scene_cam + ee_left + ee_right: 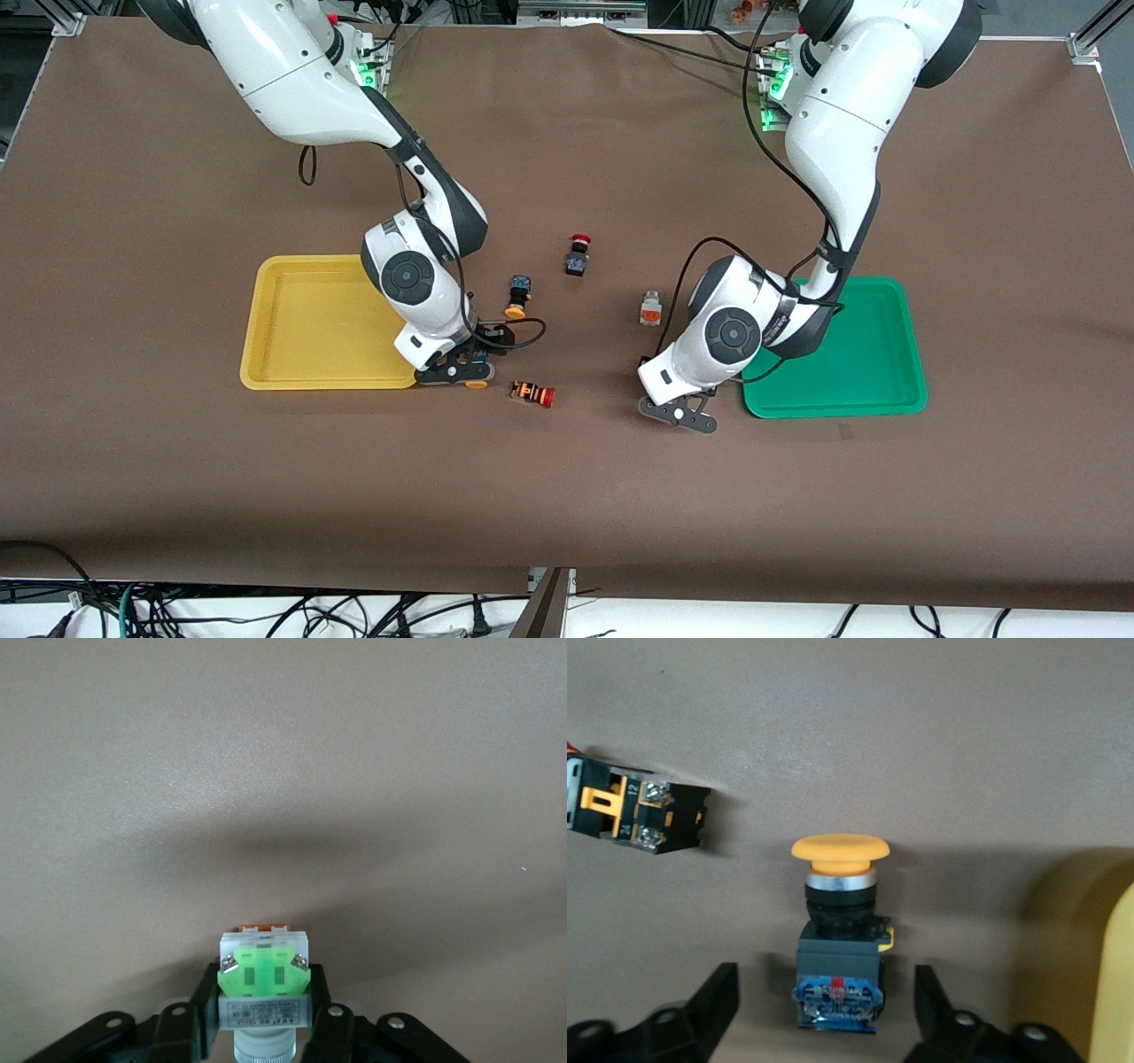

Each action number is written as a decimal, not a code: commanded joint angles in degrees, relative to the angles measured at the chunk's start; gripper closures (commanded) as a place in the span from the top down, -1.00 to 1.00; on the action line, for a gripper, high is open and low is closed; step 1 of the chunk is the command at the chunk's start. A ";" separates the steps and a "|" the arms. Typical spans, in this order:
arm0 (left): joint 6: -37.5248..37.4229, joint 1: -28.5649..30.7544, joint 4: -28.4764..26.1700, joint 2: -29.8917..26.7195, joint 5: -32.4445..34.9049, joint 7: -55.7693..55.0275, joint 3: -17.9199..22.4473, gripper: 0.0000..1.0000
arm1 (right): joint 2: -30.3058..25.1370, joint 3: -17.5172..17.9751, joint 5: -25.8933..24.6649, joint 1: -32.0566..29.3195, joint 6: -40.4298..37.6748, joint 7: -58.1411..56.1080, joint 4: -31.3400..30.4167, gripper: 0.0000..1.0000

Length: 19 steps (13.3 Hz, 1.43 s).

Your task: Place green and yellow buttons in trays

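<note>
Beside the yellow tray (301, 323), right gripper (824, 1005) spread around a yellow-capped button (837, 930). Left gripper (264, 1014) pinches the green-faced button (264, 979) near the green tray (873, 363)

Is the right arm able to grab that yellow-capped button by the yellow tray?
Probably yes. The right gripper is open, its fingers either side of the yellow-capped button beside the yellow tray, with nothing between.

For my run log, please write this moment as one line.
left gripper: shut on green button, beside green tray | right gripper: open around yellow-capped button, beside yellow tray
</note>
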 commanded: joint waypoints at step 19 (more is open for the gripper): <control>-18.49 11.74 -12.53 -17.16 11.11 2.07 -2.25 1.00 | -23.75 -20.36 3.70 -2.92 2.48 -27.11 -34.44 -0.09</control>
